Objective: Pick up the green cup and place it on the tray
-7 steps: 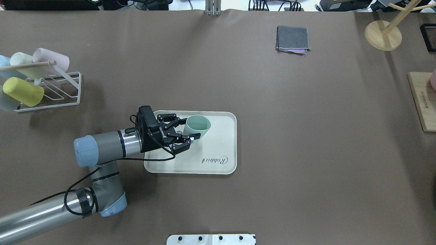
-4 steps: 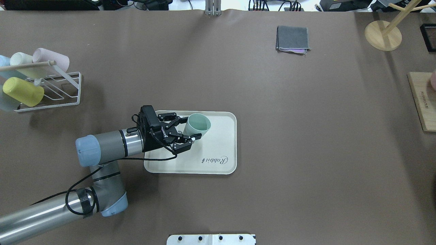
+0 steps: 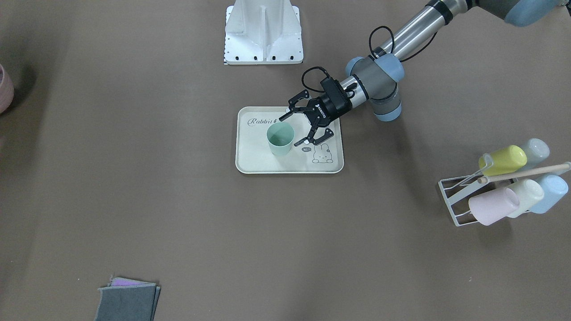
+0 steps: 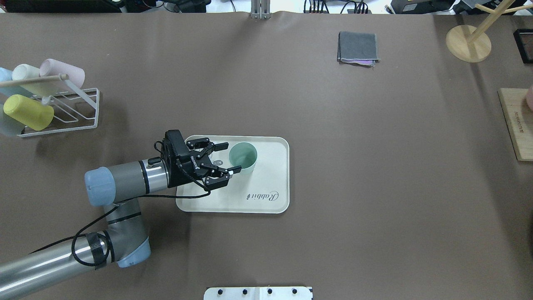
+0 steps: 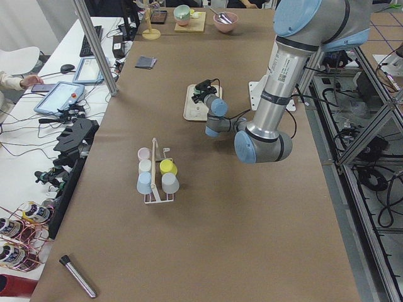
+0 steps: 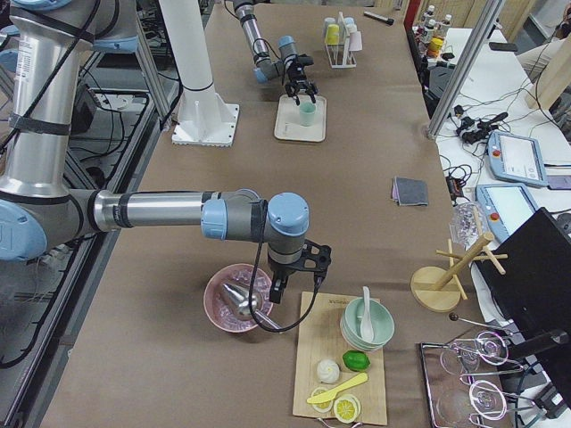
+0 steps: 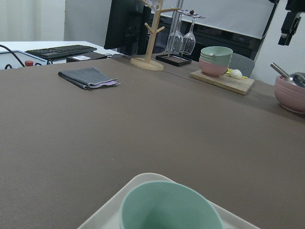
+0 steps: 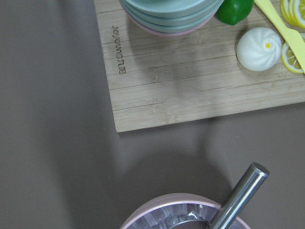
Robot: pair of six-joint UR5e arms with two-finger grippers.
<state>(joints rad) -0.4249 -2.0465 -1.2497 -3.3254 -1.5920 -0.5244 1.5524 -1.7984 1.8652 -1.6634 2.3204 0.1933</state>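
Observation:
The green cup [image 4: 242,156] stands upright on the cream tray [image 4: 266,200], near its far edge; it also shows in the front view [image 3: 280,139] and at the bottom of the left wrist view [image 7: 167,207]. My left gripper [image 4: 230,157] is open and level just left of the cup, its fingertips [image 4: 225,146] beside the cup's wall and not clamping it. In the front view the left gripper [image 3: 290,131] stands over the tray [image 3: 250,165]. My right gripper [image 6: 299,267] shows only in the exterior right view, above a pink bowl; it is open.
A white wire rack [image 4: 62,112] with several pastel cups stands at the far left. A folded grey cloth [image 4: 358,48], a wooden stand [image 4: 468,41] and a wooden board [image 4: 516,121] lie at the far right. The pink bowl [image 6: 239,299] holds a metal utensil.
The left gripper has opened wider and let go of the cup. The cup, tilted between the fingers before, now stands upright on the tray.

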